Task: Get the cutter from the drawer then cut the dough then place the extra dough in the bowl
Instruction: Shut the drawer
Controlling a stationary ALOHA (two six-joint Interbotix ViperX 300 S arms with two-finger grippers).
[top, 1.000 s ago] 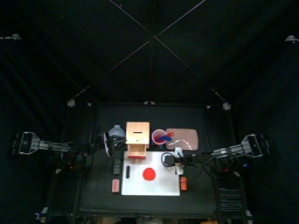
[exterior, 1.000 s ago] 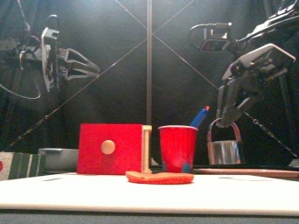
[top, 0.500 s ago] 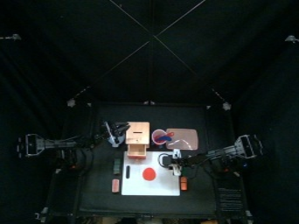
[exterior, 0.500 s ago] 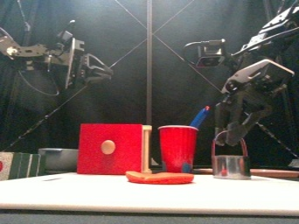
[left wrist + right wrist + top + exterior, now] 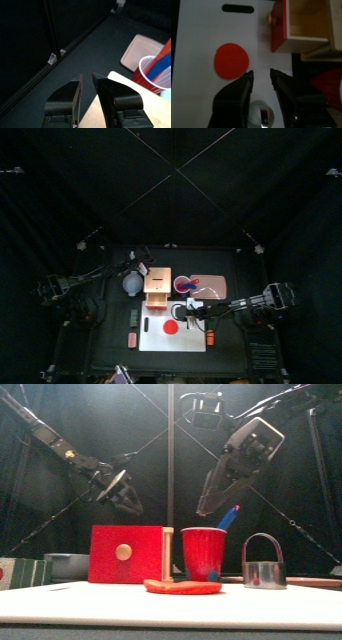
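The metal cutter stands upright on the white board, to the right of the flat red dough. My right gripper hangs open and empty above the board, well over the cutter; in its wrist view the dough lies ahead and the cutter shows below the jaws. The wooden box stands behind the board with its drawer pulled out. My left gripper is raised over the back left of the table, open, holding nothing.
A blue-grey bowl sits left of the box. The red cup with toy knives stands right of the box beside the pink tray. The box's red front faces the table's front edge.
The right gripper set the cutter on the board, let go of it and rose up and to the left. The left arm swung toward the back middle.
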